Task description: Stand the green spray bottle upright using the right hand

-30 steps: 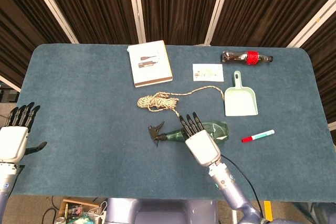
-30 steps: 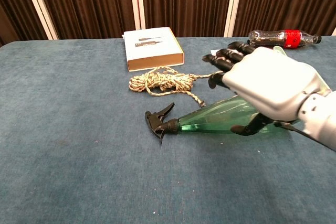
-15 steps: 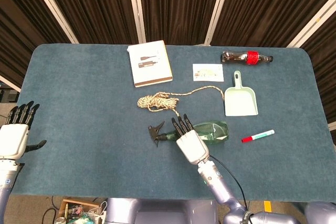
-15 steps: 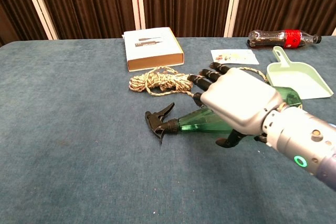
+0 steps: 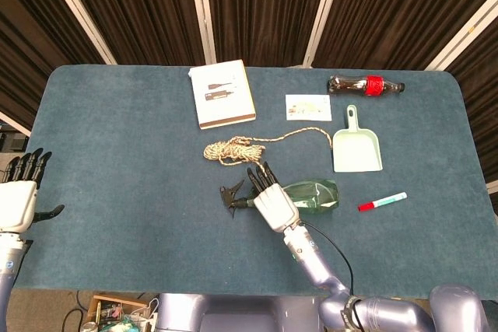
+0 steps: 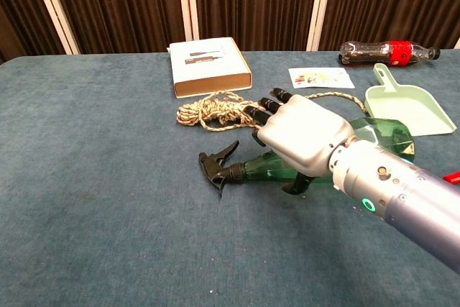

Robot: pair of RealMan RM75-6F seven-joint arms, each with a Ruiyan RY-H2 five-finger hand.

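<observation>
Two views checked, head view first. Bottle (image 5: 299, 195) found lying on its side on table (image 5: 117, 161), near the middle, black nozzle (image 5: 233, 194) pointing to the robot's left, base toward dustpan (image 5: 357, 148). Right hand (image 5: 269, 200) now placed over the neck end; a second ago sat further right, over the body. Fingers extended across the neck toward rope (image 5: 232, 150), not clenched; grasp not confirmed from above. Left hand (image 5: 17, 201) parked off the left table edge, fingers straight and apart, holding nothing. Marker (image 5: 382, 201), cola (image 5: 366, 85) and book (image 5: 222, 93) well apart from the work.

Chest view. Right hand (image 6: 298, 134) seen resting over the bottle (image 6: 374, 138) just behind the nozzle (image 6: 218, 165); thumb tucked down on the near side, fingers (image 6: 260, 111) draped over the far side. Bottle position unchanged, not lifted. Closure around the neck cannot be told.

Judged: approach finished, grip pending; shift toward the neck suggests a pivot about the base. Risk noted of a slippery, tapering hold.
</observation>
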